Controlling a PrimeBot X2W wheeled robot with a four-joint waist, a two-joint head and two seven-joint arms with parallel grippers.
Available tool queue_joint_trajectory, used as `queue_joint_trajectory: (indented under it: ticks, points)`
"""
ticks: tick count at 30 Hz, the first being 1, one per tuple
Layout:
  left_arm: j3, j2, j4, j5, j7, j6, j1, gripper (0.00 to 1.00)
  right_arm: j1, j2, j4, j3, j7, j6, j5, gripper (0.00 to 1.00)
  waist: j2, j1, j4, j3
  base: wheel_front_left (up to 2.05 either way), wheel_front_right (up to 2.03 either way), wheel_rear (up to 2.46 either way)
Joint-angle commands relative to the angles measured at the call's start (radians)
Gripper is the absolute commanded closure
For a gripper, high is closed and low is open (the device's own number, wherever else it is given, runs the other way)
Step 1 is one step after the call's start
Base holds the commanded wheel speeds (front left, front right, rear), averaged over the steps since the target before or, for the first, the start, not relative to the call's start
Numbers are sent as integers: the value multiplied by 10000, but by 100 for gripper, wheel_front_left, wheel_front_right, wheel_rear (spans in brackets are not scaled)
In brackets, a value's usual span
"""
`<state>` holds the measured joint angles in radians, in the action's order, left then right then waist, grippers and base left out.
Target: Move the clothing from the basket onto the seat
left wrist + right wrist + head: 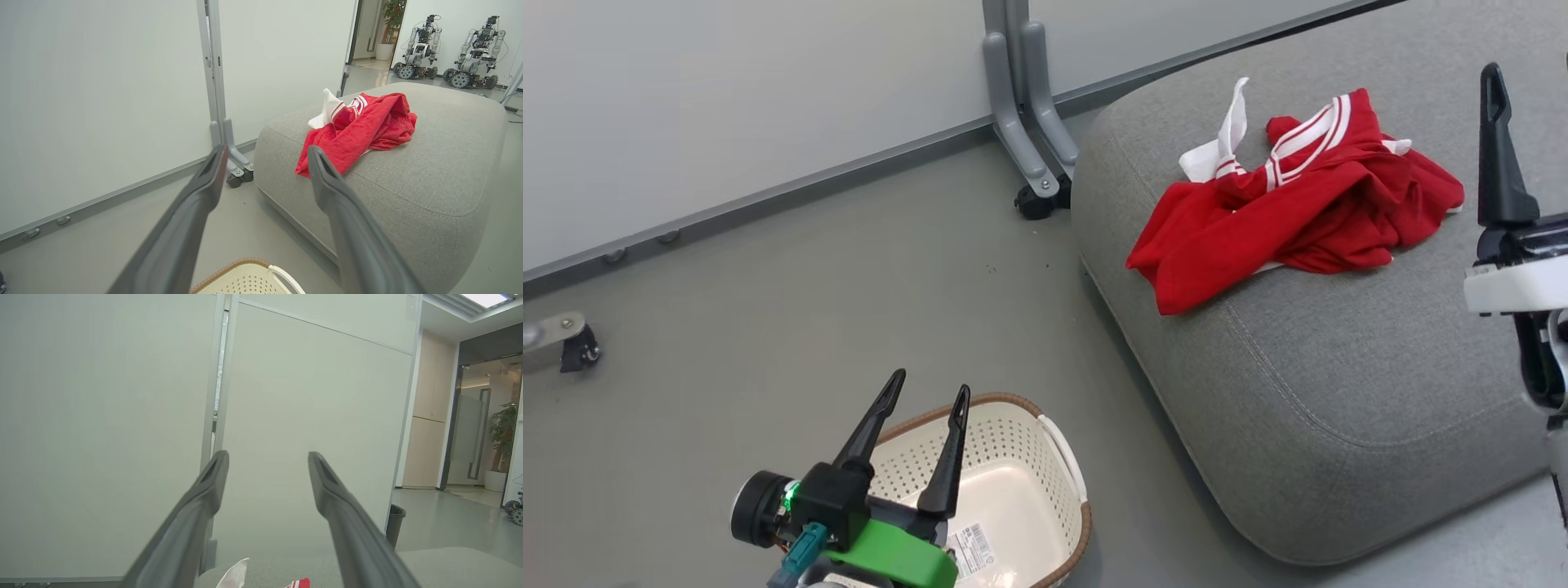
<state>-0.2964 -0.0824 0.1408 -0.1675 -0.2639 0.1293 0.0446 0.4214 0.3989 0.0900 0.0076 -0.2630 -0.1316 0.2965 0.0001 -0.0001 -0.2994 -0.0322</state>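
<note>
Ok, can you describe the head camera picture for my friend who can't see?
Red clothing with white trim lies crumpled on a big grey seat. Lower left, the open left gripper hangs above a cream basket on the floor; the open right gripper shows at the right edge.

Bare grey floor (pixel 792 327) spreads across the left and centre of the head view, open between the basket (pixel 1021 445) at the bottom and the seat (pixel 1339 392) on the right. The red clothing (pixel 1290 204) heaps on the seat's upper part; the cushion's lower half lies bare. At top centre the partition's grey castered foot (pixel 1025 151) juts beside the seat's corner, and the partition wall (pixel 727 106) closes the upper left.
</note>
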Motion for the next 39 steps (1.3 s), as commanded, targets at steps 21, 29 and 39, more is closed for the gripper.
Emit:
queue_joint_trajectory:
  ticks: [21, 29, 39]
  points:
    - [879, 208, 181, -247, -2, 25, -875, 0, -4189, -2248, -626, -481, -25, 17, -697, 0, -1, 1, 2455, 1018, 0, 0, 0]
    - [1551, 263, 427, 114, -2, 24, -1217, 0, -4734, -2757, -381, -209, -26, 17, -1020, 0, -1, 1, 3399, 1265, 0, 0, 0]
    - [2209, 312, 754, 258, -2, 23, -1476, 0, -5076, -3166, -136, 55, -26, 17, -1205, 0, -1, 1, 4072, 1460, 0, 0, 0]
